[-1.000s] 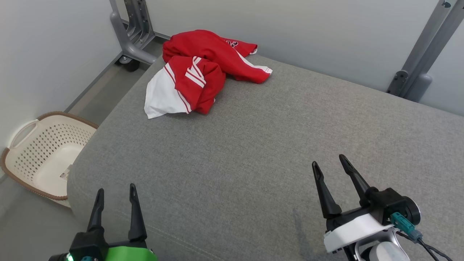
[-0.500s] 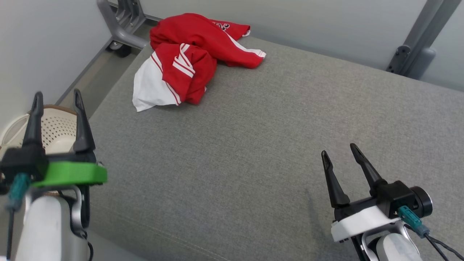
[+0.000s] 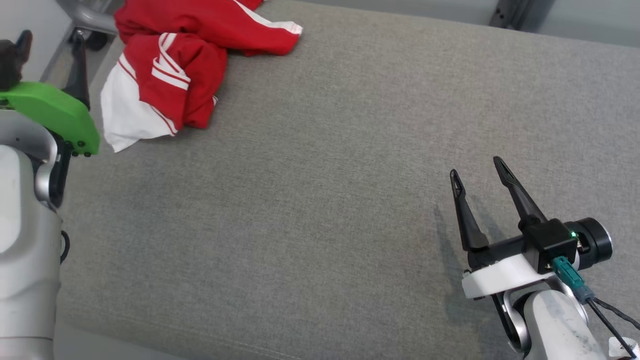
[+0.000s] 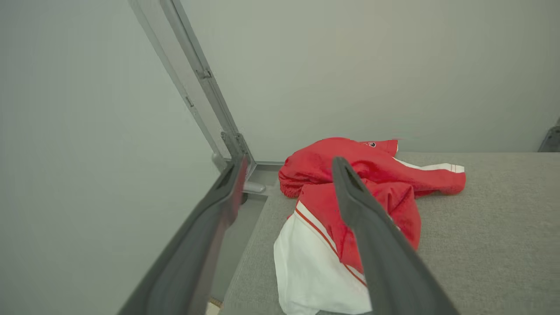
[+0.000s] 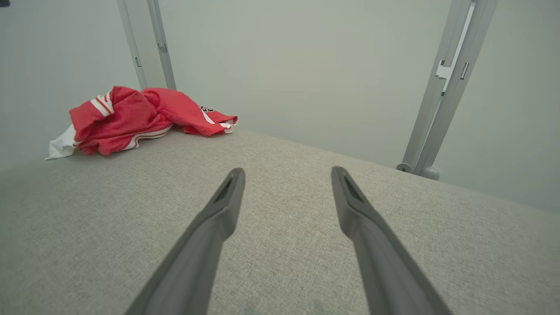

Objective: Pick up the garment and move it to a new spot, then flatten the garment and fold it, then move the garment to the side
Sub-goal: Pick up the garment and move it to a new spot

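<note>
Two hands stand wide open and empty: the left hand point(image 4: 288, 162), at the left edge of the grey cushion point(image 3: 320, 200), points toward the crumpled red-and-white garment point(image 3: 170, 70) lying at the far left corner; the right hand point(image 3: 476, 166) hovers well apart, over the cushion's right side.

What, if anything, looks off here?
Just the red and white garment: it's bunched in a crumpled heap at the far left corner of the grey cushion, with its white part close to the left edge. Nothing looks spilled or damaged.
</note>
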Controlling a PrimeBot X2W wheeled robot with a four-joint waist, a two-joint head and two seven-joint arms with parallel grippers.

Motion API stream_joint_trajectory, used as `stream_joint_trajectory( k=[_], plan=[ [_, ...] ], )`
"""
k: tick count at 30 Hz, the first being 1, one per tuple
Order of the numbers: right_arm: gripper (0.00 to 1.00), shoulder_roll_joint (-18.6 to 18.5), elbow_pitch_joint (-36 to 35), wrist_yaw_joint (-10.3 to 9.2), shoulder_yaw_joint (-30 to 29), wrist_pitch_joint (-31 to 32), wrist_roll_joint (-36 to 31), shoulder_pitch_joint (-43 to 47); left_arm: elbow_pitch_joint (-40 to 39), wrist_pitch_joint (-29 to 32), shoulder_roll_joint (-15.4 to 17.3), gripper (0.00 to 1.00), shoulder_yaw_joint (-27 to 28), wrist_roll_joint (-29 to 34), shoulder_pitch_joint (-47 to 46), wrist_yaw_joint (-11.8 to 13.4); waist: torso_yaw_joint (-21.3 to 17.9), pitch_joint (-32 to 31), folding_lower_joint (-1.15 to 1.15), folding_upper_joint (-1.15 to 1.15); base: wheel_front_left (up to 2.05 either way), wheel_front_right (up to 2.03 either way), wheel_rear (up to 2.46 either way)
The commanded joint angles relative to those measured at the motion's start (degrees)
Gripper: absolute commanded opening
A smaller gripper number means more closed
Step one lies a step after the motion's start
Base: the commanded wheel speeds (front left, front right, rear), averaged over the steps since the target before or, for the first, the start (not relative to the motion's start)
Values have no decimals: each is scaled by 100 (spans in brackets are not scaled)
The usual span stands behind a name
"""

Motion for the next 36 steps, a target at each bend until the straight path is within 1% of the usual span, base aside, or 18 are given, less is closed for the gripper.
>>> stream_joint_trajectory(
  k=[1,5,9,13,17,24,25,26,27,28,31,36],
  plan=[
    [100,-26,-51,0,-39,-18,-63,-82,159,170,37,100,-215,-152,-121,-19,-410,455,-1,0,0,0,0],
    [100,-26,-124,0,-141,-18,-153,-99,480,528,192,100,-831,-750,-274,-21,-492,647,-1,0,0,0,0],
    [100,-25,-169,0,-162,-18,-196,-144,730,587,316,100,-1172,-1201,-329,-23,-523,759,-1,0,0,0,0],
    [100,-25,-190,0,-112,-18,-227,-203,1075,485,398,100,-1323,-1398,-382,-23,-572,844,-1,0,0,0,0],
    [100,-25,-218,0,-75,-19,-252,-258,1487,368,463,100,-1315,-1484,-475,-24,-636,914,-1,0,0,0,0],
    [100,-25,-229,0,-92,-19,-301,-231,2029,157,393,100,-1343,-1648,-602,-23,-751,992,-1,0,0,0,0],
    [100,-25,-232,0,-98,-19,-309,-231,2076,126,383,87,-1360,-1662,-617,-24,-760,1000,-1,0,0,0,0],
    [100,-25,-235,0,-106,-18,-314,-231,2140,85,384,46,-1368,-1666,-643,-23,-768,1004,-1,0,0,0,0],
    [100,-25,-238,0,-114,-19,-319,-229,2215,48,389,15,-1371,-1654,-671,-1,-772,1004,-1,0,0,0,0],
    [100,-25,-239,0,-121,-18,-322,-228,2277,13,374,0,-1389,-1641,-690,-2,-774,1004,-1,0,0,0,0],
    [100,-25,-212,0,-139,-18,-304,-222,2444,-57,323,0,-1444,-1655,-736,-8,-770,971,-1,0,0,0,0],
    [100,-25,-159,0,-157,-19,-196,-183,2580,-253,383,0,-1545,-1629,-861,-16,-714,810,-1,0,0,0,0]
  ],
)
